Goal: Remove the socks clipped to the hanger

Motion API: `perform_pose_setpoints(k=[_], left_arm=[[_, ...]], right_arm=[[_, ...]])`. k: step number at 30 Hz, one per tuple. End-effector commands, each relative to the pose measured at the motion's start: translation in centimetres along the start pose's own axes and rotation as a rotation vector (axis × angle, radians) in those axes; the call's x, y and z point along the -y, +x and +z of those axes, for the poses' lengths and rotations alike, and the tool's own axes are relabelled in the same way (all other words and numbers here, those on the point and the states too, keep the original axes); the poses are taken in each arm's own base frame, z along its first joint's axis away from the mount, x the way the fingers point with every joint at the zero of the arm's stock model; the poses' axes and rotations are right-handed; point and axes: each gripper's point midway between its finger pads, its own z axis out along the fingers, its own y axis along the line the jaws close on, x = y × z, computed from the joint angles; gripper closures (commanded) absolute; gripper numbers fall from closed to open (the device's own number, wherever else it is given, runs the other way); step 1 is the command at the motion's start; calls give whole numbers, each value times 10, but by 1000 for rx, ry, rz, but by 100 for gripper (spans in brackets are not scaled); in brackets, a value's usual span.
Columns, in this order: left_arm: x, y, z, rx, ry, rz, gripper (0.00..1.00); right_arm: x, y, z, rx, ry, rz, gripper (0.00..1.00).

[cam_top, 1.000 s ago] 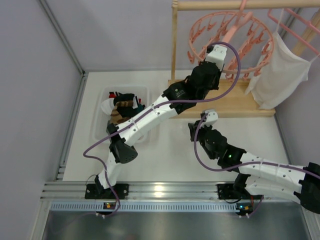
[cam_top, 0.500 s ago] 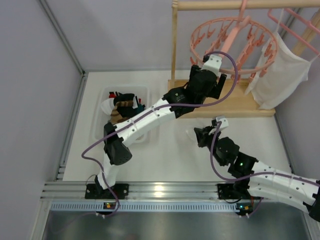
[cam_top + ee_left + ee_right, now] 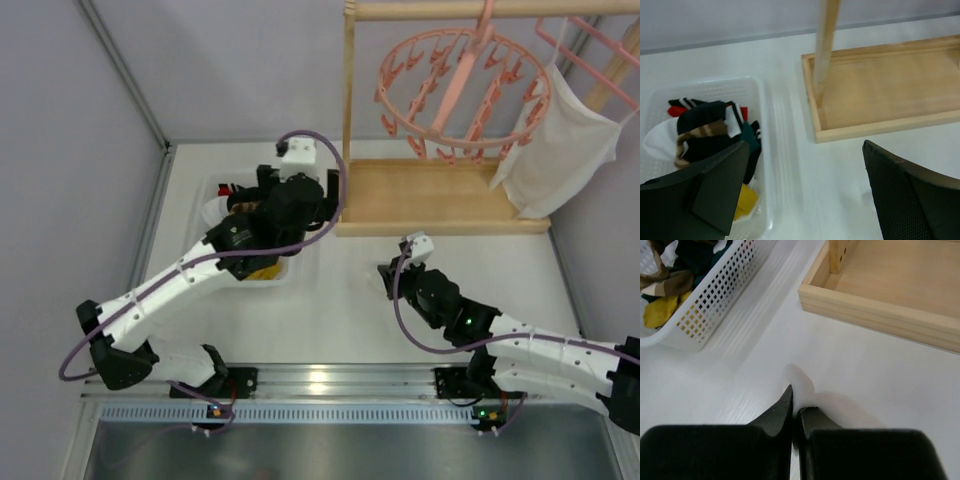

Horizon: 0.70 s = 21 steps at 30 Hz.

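Observation:
The pink ring hanger (image 3: 460, 88) hangs from the wooden rail at the back right, and I see no sock on its pegs. The socks (image 3: 705, 132) lie in a pile in the white basket (image 3: 765, 100): black, white, teal, brown-striped, red and mustard yellow. My left gripper (image 3: 805, 195) hovers open over the basket's right edge (image 3: 292, 200), with nothing between its fingers. My right gripper (image 3: 796, 410) is shut on a white cloth, low over the table (image 3: 388, 272) in front of the wooden base.
The wooden stand's tray base (image 3: 440, 195) lies right of the basket, its upright post (image 3: 824, 50) on the left side. A large white garment (image 3: 560, 140) hangs on a plain pink hanger (image 3: 600, 50) at the far right. Grey walls enclose the table.
My left arm has swung down and left from the hanger to the basket, and its gripper has opened. A mustard sock now shows in the basket. My right arm shifted slightly.

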Motion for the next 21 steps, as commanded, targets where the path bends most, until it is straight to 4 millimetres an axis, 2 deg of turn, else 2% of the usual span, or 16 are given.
perform_pose_setpoints(k=[1, 3, 4, 5, 6, 7, 9, 10, 12, 13, 15, 16, 17, 19, 20, 21], left_arm=[[-77, 9, -18, -52, -167, -105, 2], [-128, 24, -19, -113, -264, -143, 2], [-148, 18, -32, -92, -291, -175, 2], [-174, 20, -38, -94, -357, -193, 2], [-188, 21, -45, -92, -394, -201, 2], [-203, 23, -57, -97, -433, -198, 2], [-230, 18, -81, -57, -494, -223, 2], [-239, 16, -90, -34, -521, -225, 2], [-250, 10, -112, 22, -533, -248, 2], [-257, 11, -118, 37, -558, -248, 2], [-266, 9, -132, 76, -577, -261, 2], [-267, 12, -133, 78, -585, -258, 2], [-273, 14, -137, 85, -614, -250, 2], [-278, 21, -139, 88, -644, -247, 2], [-282, 25, -140, 93, -675, -249, 2], [-284, 28, -140, 94, -691, -247, 2]], right_arm=[[-34, -44, 6, 73, -125, -1, 100], [-55, -48, 12, 61, -214, -34, 100], [-69, -64, 13, 81, -260, -35, 100], [-87, -60, 19, 57, -340, -71, 100], [-98, -62, 22, 49, -381, -87, 100], [-114, -84, 25, 79, -431, -86, 100], [-144, -76, 37, 21, -545, -121, 100], [-162, -99, 40, 58, -595, -119, 100], [-186, -82, 59, -13, -675, -142, 100], [-202, -108, 66, 24, -705, -137, 100], [-222, -89, 90, -51, -750, -148, 100], [-235, -110, 98, -26, -762, -140, 100], [-242, -90, 116, -79, -760, -134, 100], [-259, -105, 134, -76, -752, -85, 100], [-261, -78, 157, -137, -732, -73, 100], [-272, -91, 167, -117, -739, -49, 100]])
